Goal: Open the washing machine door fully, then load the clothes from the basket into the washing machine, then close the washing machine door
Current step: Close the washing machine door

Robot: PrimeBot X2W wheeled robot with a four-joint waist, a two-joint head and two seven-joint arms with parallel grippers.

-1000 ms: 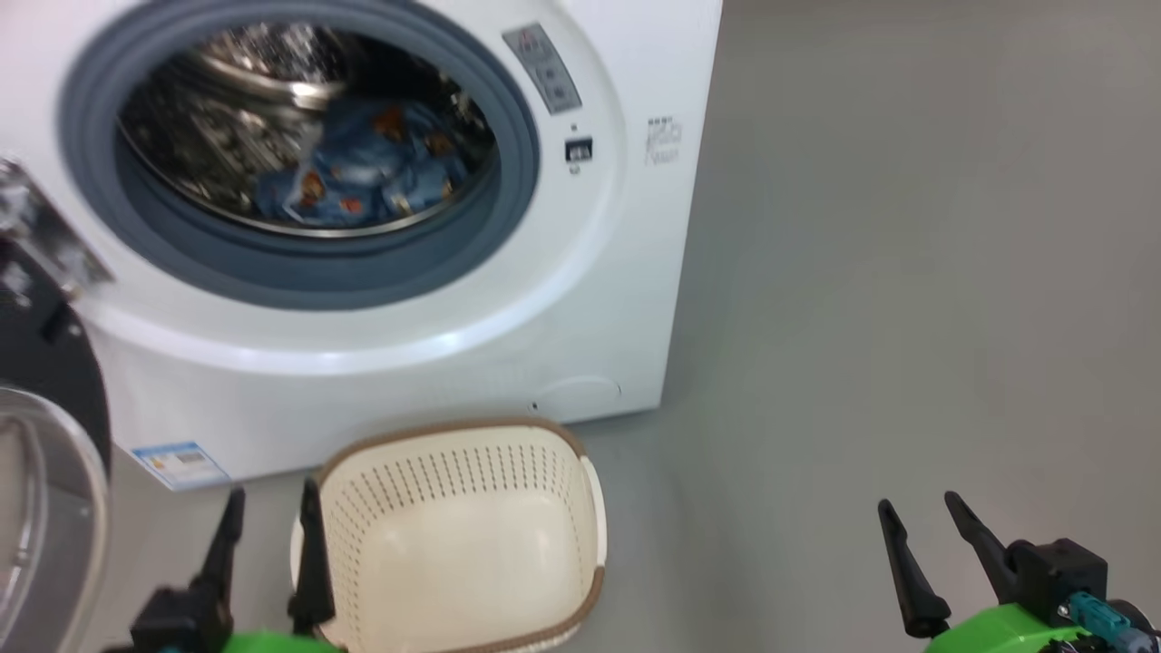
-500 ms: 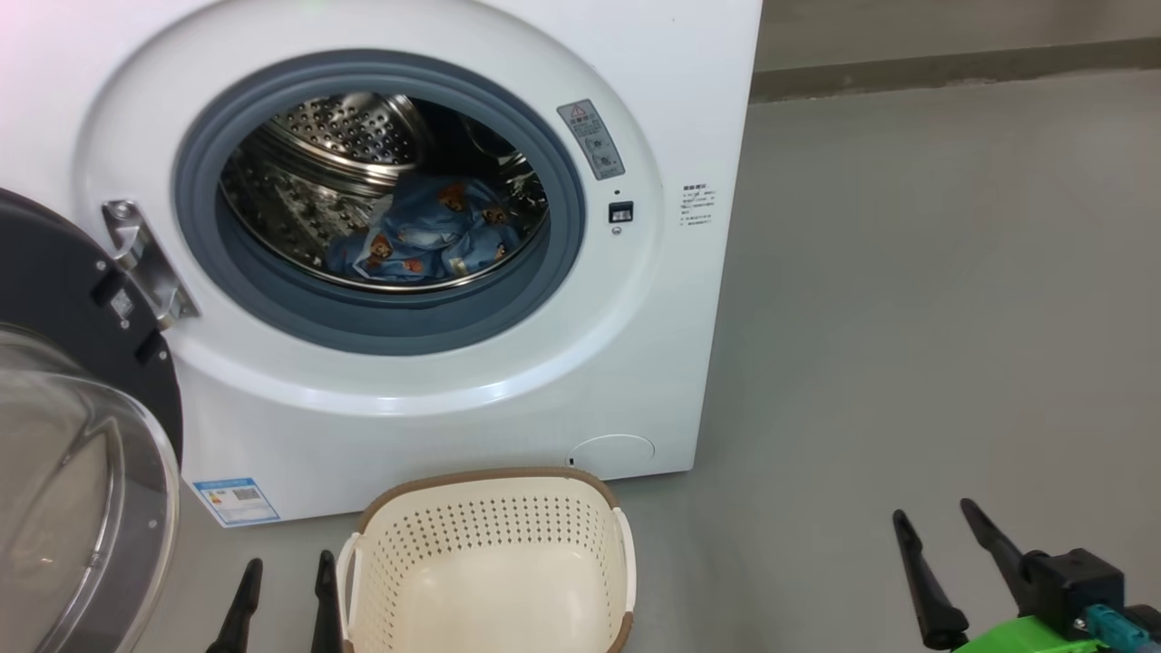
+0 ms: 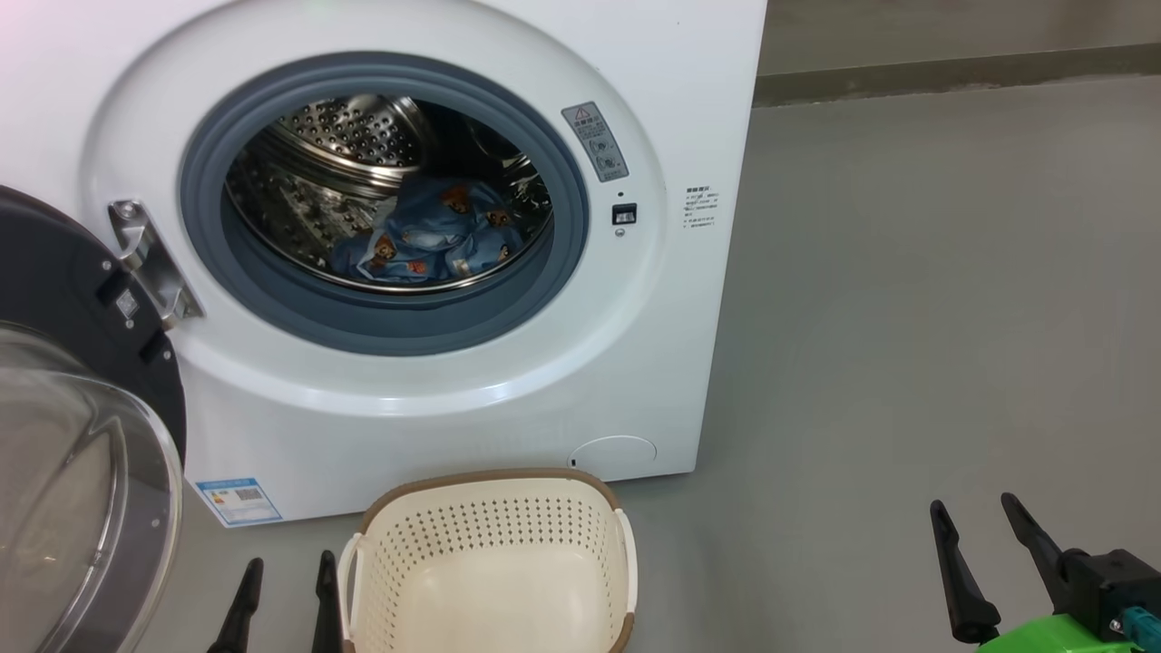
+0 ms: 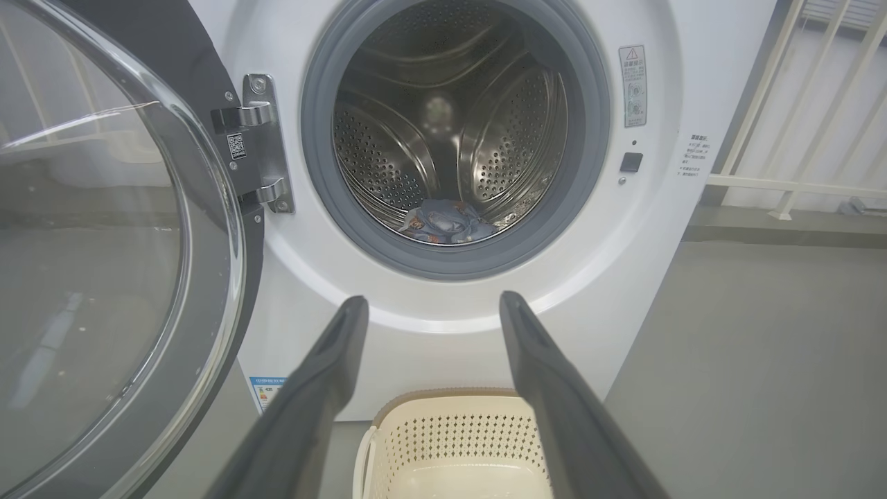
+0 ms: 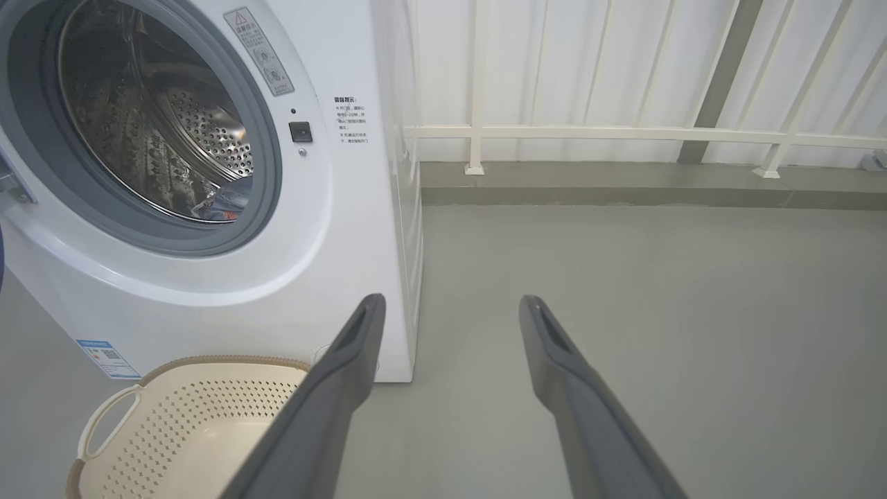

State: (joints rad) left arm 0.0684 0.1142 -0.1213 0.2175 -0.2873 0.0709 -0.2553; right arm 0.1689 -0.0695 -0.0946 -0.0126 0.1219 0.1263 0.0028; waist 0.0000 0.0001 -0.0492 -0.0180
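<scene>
The white washing machine [image 3: 472,399] stands with its door [image 3: 54,290] swung wide to the left, glass porthole bulging toward me. The light blue clothes [image 3: 426,240] lie at the bottom of the steel drum, also seen as clothes [image 4: 443,222] in the left wrist view. The cream basket [image 3: 490,478] sits on the floor before the machine with nothing in it. My left gripper [image 3: 288,562] is open just left of the basket. My right gripper [image 3: 972,504] is open over the floor, well right of it. Both hold nothing.
The door hinge [image 3: 150,263] juts out at the drum opening's left. Grey floor [image 3: 907,317] stretches to the machine's right. A low curb [image 5: 624,187] and white railing [image 5: 624,132] close off the back.
The head camera has tilted up, bringing the whole drum opening into view. The right gripper has drifted slightly right. Clothes, basket and door stay put.
</scene>
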